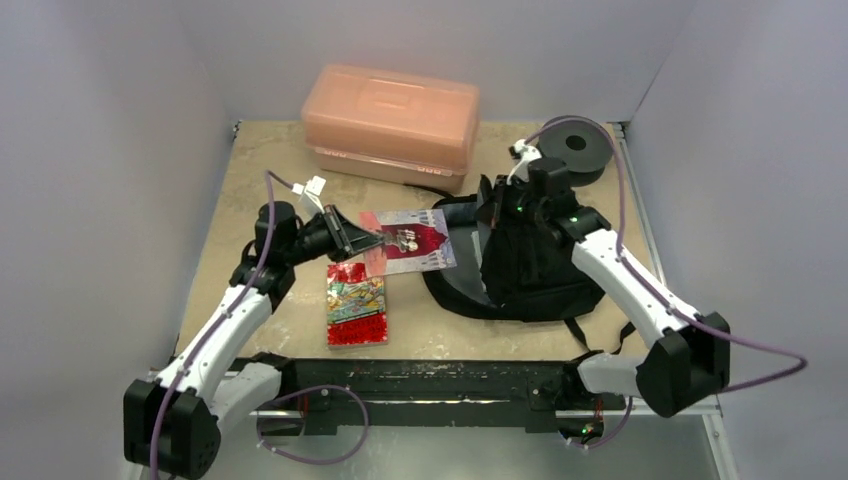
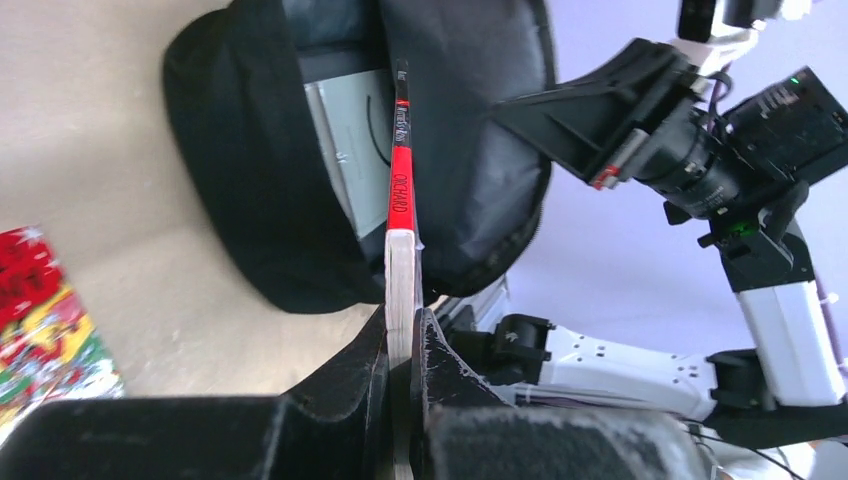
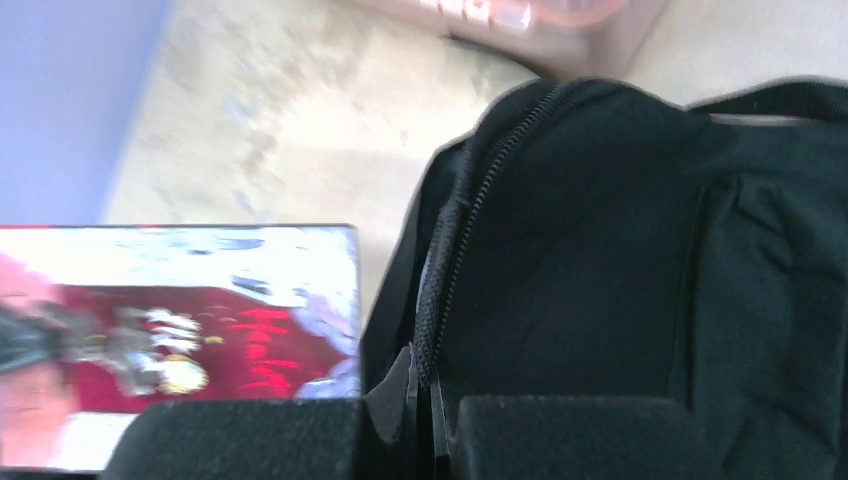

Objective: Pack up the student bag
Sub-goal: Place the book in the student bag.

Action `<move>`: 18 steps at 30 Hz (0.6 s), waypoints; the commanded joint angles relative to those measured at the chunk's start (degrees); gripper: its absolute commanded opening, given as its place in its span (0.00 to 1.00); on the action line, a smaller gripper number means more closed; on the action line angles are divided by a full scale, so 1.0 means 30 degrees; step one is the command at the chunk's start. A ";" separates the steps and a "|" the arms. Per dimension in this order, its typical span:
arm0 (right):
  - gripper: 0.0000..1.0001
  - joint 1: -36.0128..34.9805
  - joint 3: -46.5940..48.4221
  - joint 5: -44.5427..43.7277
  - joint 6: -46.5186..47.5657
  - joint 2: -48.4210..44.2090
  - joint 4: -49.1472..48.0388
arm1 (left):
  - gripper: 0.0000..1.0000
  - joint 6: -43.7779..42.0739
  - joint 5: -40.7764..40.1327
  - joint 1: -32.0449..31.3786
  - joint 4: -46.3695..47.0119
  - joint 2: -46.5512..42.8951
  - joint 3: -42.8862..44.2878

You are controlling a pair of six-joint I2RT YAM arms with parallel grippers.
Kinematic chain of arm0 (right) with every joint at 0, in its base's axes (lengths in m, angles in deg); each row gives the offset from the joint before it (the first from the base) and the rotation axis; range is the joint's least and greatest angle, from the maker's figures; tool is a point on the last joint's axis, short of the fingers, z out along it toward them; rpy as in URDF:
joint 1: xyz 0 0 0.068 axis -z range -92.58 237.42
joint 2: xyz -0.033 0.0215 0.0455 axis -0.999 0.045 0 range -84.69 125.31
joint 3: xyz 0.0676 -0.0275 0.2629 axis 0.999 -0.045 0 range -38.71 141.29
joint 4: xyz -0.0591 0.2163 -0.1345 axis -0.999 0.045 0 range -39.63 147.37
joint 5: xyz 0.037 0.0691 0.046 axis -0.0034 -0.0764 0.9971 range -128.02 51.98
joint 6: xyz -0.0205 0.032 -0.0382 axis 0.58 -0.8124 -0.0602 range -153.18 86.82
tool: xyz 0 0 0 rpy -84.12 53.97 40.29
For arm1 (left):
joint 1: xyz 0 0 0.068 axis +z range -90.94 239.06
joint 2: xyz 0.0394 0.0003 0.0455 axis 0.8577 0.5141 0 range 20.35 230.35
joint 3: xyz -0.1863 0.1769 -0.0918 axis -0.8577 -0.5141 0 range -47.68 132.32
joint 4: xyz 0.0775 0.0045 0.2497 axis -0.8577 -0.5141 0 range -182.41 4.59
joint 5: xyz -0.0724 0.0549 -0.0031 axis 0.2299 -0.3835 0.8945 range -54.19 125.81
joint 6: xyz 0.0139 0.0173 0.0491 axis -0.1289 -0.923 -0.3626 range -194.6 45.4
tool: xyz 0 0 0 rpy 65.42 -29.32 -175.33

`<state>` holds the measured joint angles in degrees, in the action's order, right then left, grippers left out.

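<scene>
The black student bag [image 1: 525,262] lies right of centre, its mouth facing left. My left gripper [image 1: 352,238] is shut on the edge of a thin red-and-white book [image 1: 408,241] and holds it level above the table, pointed at the bag. In the left wrist view the book [image 2: 400,200] is seen edge-on, its far end at the open bag mouth [image 2: 340,150]. My right gripper [image 1: 492,208] is shut on the bag's zip edge [image 3: 440,290] and holds it up. The book also shows in the right wrist view [image 3: 180,330].
A second red patterned book [image 1: 356,304] lies flat on the table in front of the left gripper. An orange-pink plastic box [image 1: 392,122] stands at the back. A black round spool [image 1: 576,146] sits at the back right. Bag straps [image 1: 455,295] trail at the bag's front right corner.
</scene>
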<state>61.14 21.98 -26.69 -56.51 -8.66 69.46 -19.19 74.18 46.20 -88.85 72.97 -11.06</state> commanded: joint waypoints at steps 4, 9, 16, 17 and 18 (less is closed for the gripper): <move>0.00 0.2496 -0.0744 0.7198 -0.2048 -0.2562 -0.2907 | 0.00 0.2502 -0.0351 -0.3204 0.5963 0.4732 0.1395; 0.00 0.2960 -0.1140 0.7722 -0.2568 -0.2984 -0.3466 | 0.00 0.4710 -0.1633 -0.5551 0.9763 0.9363 0.2565; 0.00 0.2997 -0.1439 0.7922 -0.2676 -0.3117 -0.3608 | 0.00 0.6466 -0.5903 -0.8889 1.0108 1.5564 0.7313; 0.00 0.2990 -0.1489 0.7898 -0.2681 -0.3148 -0.3610 | 0.00 0.6705 -0.6476 -0.9324 0.9083 1.6320 0.8338; 0.00 0.2990 -0.1506 0.7855 -0.2641 -0.3178 -0.3562 | 0.00 0.6955 -0.6716 -0.9678 0.8193 1.7179 0.9518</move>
<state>70.23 17.24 -6.93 -63.20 -15.76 63.82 -2.86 62.29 21.28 -64.02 119.24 6.67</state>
